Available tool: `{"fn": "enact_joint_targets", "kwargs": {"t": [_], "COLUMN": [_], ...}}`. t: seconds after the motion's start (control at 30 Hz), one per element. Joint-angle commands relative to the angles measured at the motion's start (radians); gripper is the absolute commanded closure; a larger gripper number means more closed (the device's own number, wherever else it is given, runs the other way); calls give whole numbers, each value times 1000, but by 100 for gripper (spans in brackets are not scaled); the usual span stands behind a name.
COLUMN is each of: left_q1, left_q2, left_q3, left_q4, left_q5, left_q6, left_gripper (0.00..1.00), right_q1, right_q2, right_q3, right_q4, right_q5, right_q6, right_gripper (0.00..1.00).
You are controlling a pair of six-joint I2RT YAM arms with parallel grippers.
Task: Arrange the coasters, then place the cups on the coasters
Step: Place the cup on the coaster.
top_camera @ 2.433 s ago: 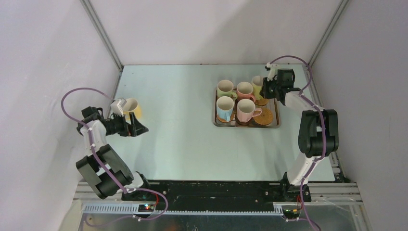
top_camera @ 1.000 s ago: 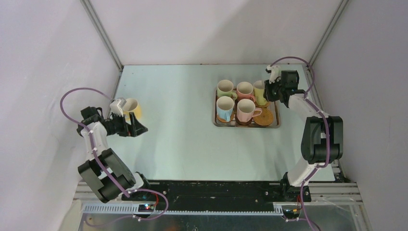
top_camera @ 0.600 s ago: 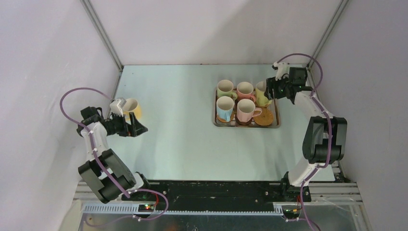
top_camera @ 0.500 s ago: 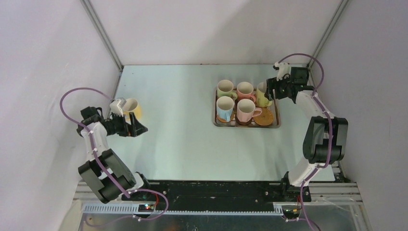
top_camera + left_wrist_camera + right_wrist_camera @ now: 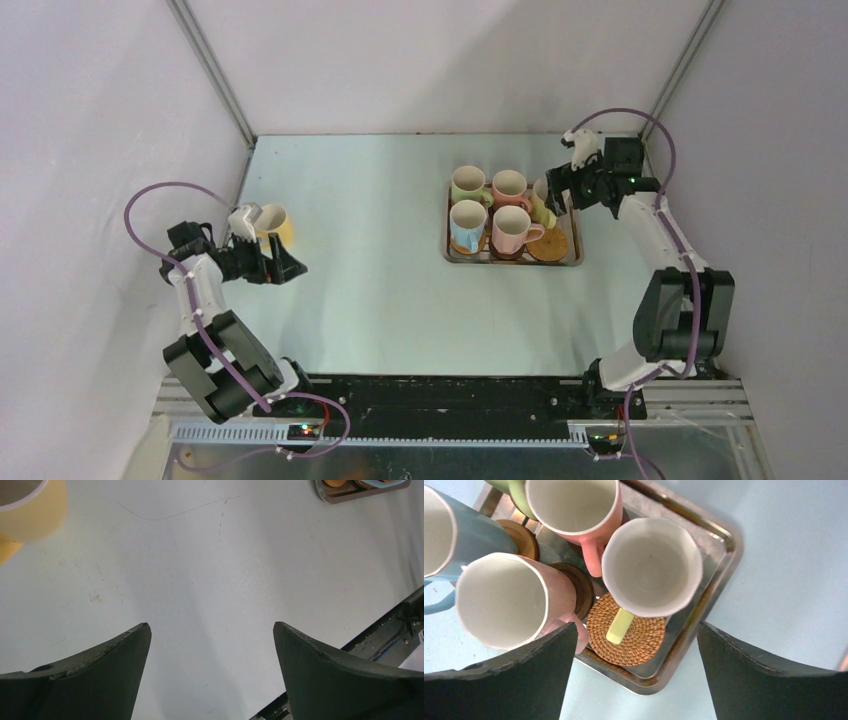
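Yellow cup [image 5: 651,567]: stiff, glazed, prob slippery; I'd pinch wall at rim. R tool [image 5: 635,626], L tool [image 5: 211,625] both spread wide, empty.

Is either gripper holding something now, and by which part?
Nothing is held. The left gripper stands open above the table; the right gripper stands open over the yellow cup in the tray, touching no part of it.
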Motion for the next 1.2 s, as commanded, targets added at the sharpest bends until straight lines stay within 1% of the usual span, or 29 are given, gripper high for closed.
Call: {"fn": "enact_joint_targets", "kwargs": {"t": [0.0, 0.1, 0.2, 0.27, 0.33, 0.43, 0.57, 0.7, 0.83, 1.03, 1.17], "left_q1": [10, 9, 10, 11, 12, 14, 20, 22, 22, 22, 22], "left_q2": [-63, -111, -173, -207, -233, -248, -260, -301, -302, -175, -77], "left_q3": [-24, -39, -56, -56, -46, -11, 32, 4, -12, 40, 101], "left_q4": [64, 124, 216, 265, 306, 333, 296, 294, 296, 323, 320], "left_q5": [-10, -64, -163, -244, -322, -440, -446, -456, -454, -448, -382], "left_q6": [-46, -102, -195, -247, -295, -350, -340, -335, -316, -346, -307], "left_gripper": [0, 0, 0, 0, 0, 0, 0, 0, 0, 0, 0], "right_q1": [-2, -13, -40, -49, -50, -50, -56, -71, -109, -182, -208], "right_q2": [-160, -238, -321, -373, -423, -495, -516, -511, -512, -518, -532], "right_q3": [36, 37, 31, 3, -52, -151, -191, -206, -225, -247, -261], "right_q4": [1, -21, -52, -45, -15, 49, 103, 133, 152, 190, 216], "right_q5": [-7, -56, -224, -303, -373, -428, -415, -426, -482, -550, -574], "right_q6": [-25, -17, 46, 66, 79, 73, 83, 118, 149, 208, 236], "right_gripper": [3, 1, 1, 1, 1, 0, 1, 1, 1, 1, 1]}}
